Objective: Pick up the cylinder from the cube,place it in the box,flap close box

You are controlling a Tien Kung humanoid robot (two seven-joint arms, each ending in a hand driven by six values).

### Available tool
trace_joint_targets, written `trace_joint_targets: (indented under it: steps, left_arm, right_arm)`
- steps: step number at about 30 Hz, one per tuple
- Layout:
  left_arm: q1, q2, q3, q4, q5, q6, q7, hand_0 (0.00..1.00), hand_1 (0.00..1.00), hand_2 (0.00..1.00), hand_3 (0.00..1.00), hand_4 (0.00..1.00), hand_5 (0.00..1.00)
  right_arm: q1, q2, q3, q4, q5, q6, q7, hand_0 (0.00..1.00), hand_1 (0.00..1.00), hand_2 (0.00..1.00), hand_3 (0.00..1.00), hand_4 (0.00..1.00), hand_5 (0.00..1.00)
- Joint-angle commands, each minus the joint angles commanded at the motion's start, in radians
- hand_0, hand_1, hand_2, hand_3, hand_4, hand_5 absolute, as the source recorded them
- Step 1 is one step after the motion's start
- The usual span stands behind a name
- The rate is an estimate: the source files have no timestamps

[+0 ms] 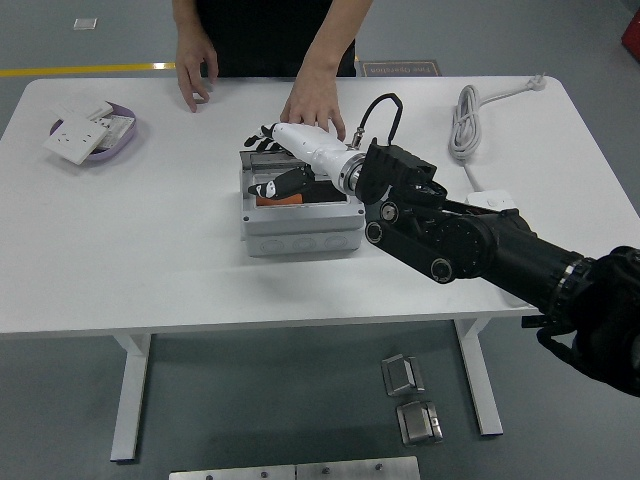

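Observation:
The grey box (pixel 300 225) stands mid-table with an orange cylinder (pixel 285 201) lying inside it. My right hand (pixel 262 165) reaches leftward across the top of the box. Its black fingers (pixel 256 141) are spread over the clear lid, which is tipped down over the opening under my palm, and they grasp nothing. My thumb (pixel 268 188) hangs over the box's opening. My arm hides the grey cube. A person's hand (pixel 314 101) rests on the table just behind the box.
The person's other hand (pixel 195 76) touches the table at the far left. A purple tray (pixel 118 141) of white socket plates sits at the left. A white cable (pixel 467 119) and a power strip (pixel 490 203) lie to the right.

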Motion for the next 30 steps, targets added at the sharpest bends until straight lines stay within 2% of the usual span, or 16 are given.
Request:
trace_joint_targets:
  steps: [12,22,30]
  left_arm:
    - [0.006,-0.005,-0.001,0.000,-0.004,0.003,0.000,0.582,0.622,0.538,0.593,0.619,0.236]
    - [0.013,-0.010,0.000,0.000,-0.013,0.005,-0.002,0.582,0.622,0.537,0.592,0.616,0.236]
    - [0.020,-0.014,0.004,0.000,-0.024,0.009,-0.003,0.582,0.622,0.537,0.592,0.614,0.236]
  right_arm:
    - [-0.025,-0.063,0.053,0.000,0.002,0.000,0.001,0.852,0.739,0.746,0.803,0.829,0.323]
    - [-0.063,-0.115,0.069,0.056,-0.015,0.000,-0.006,0.851,0.737,0.744,0.803,0.831,0.320]
    - [-0.101,-0.173,0.094,0.151,-0.053,-0.003,-0.022,0.850,0.736,0.744,0.802,0.832,0.321]
